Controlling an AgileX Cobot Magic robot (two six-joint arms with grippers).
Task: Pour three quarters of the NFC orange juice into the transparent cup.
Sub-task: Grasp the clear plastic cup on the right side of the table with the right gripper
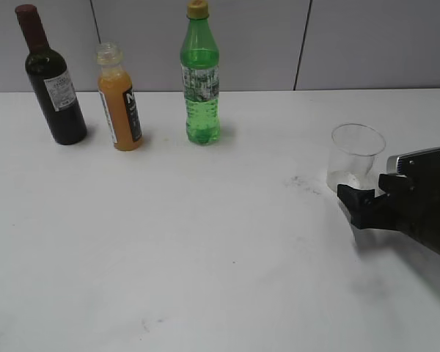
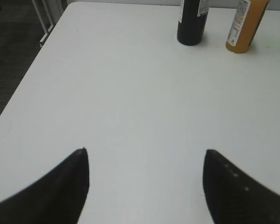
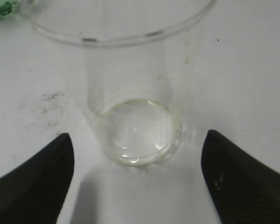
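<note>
Readable print on the three bottles at the counter's far-left edge

Only a large white "N" legible, on the black label of the NFC orange juice (image 1: 119,99). White label on the dark wine bottle (image 1: 51,81) printed too small to read. Band on the green bottle (image 1: 200,81) patterned, no words made out. Juice label in the left wrist view likewise blurred.

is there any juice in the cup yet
No, the right wrist view looks at a slant through the side of the cup and shows only its clear bottom, with no orange liquid inside.
</note>
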